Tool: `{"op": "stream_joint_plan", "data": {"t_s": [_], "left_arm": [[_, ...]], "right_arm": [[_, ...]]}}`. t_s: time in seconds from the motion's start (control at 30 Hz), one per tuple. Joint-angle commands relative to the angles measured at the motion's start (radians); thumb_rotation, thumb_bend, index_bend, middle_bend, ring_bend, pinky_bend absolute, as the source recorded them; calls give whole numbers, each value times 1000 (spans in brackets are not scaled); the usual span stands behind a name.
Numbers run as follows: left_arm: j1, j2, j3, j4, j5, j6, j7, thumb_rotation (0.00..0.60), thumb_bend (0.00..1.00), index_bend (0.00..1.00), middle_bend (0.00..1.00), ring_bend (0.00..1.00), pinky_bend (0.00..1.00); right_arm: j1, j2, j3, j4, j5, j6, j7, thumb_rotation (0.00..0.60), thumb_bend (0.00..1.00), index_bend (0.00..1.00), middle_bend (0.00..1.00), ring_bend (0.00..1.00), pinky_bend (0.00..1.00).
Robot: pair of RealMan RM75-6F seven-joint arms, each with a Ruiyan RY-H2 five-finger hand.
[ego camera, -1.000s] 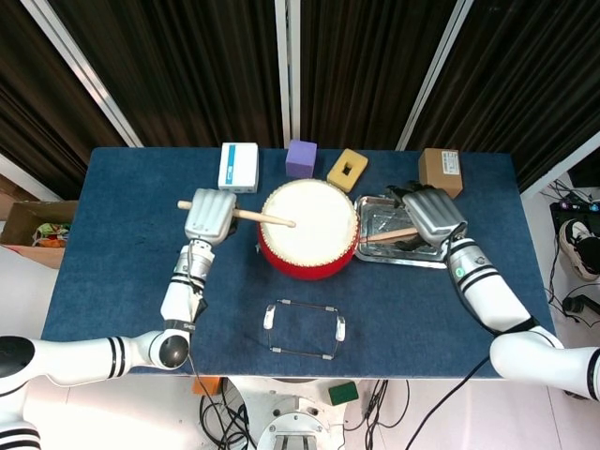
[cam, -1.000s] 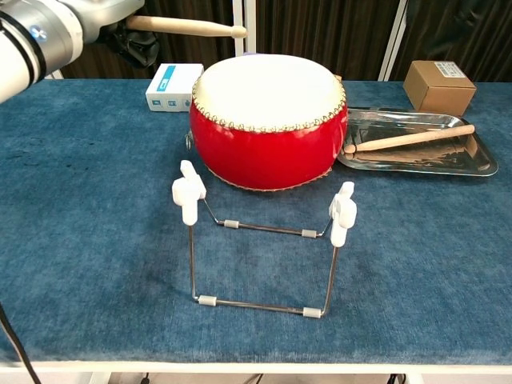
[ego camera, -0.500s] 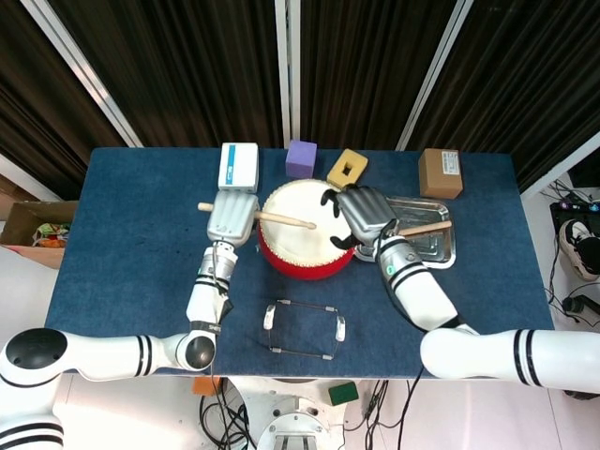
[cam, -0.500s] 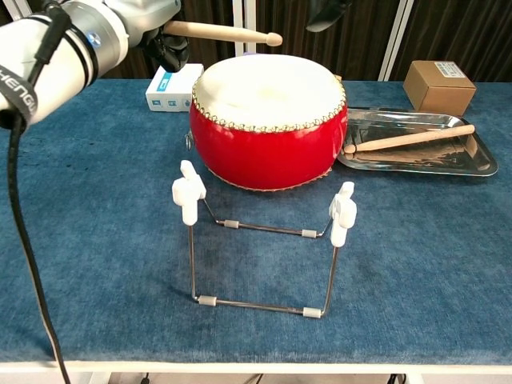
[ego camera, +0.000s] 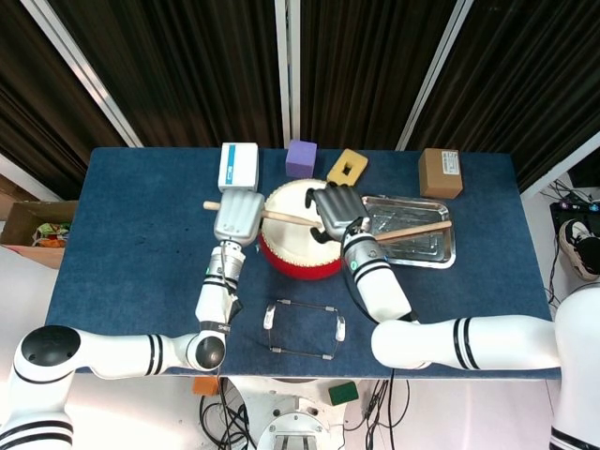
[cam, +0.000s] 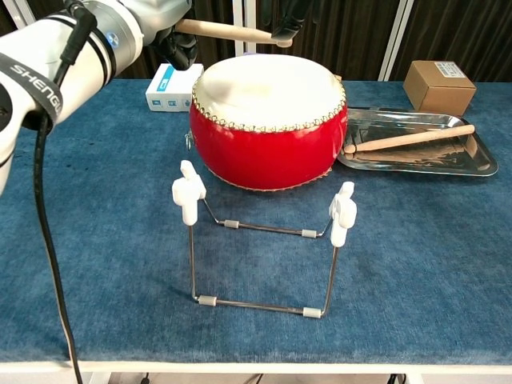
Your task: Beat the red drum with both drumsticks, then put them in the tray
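One drumstick (ego camera: 412, 231) now lies across the tray (ego camera: 448, 251), let go, and the right hand (ego camera: 336, 210) has swung over the red drum (ego camera: 302, 246) to meet the other drumstick (ego camera: 274, 217) (a handover, I'd judge). That stick sits gripped in the left hand (ego camera: 238, 216) above the drumhead; whether the right hand's curled fingers touch its tip, I cannot tell.

light: bright, even overhead | shadows: soft, short | glare: on metal tray (cam: 480, 164) | focus: sharp
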Motion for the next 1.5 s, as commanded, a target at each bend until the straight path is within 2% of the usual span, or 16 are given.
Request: {"op": "stream_joint_plan", "data": {"t_s": [0.03, 0.57, 1.17, 1.37, 1.5], "left_arm": [[-4, -3, 3, 4, 0, 1, 7, 600, 565, 981, 1000, 1000, 1000], [-29, -15, 10, 5, -2, 14, 60, 600, 565, 979, 1000, 1000, 1000], [-33, -13, 9, -5, -1, 22, 66, 600, 565, 979, 1000, 1000, 1000], [-35, -10, 7, -9, -2, 21, 67, 600, 564, 978, 1000, 1000, 1000], [-35, -6, 11, -10, 3, 20, 69, 600, 562, 939, 1000, 980, 1000]], "right_arm": [[4, -11, 5, 11, 2, -1, -13, 600, 306, 455, 495, 234, 351], [19, -64, 31, 37, 17, 18, -72, 600, 315, 474, 514, 246, 357], [24, -119, 60, 72, 19, 38, -114, 600, 331, 510, 540, 270, 337], [20, -131, 66, 78, 6, 42, -119, 600, 411, 557, 572, 305, 336], [15, -136, 67, 80, -2, 50, -123, 600, 477, 593, 576, 335, 345]]}}
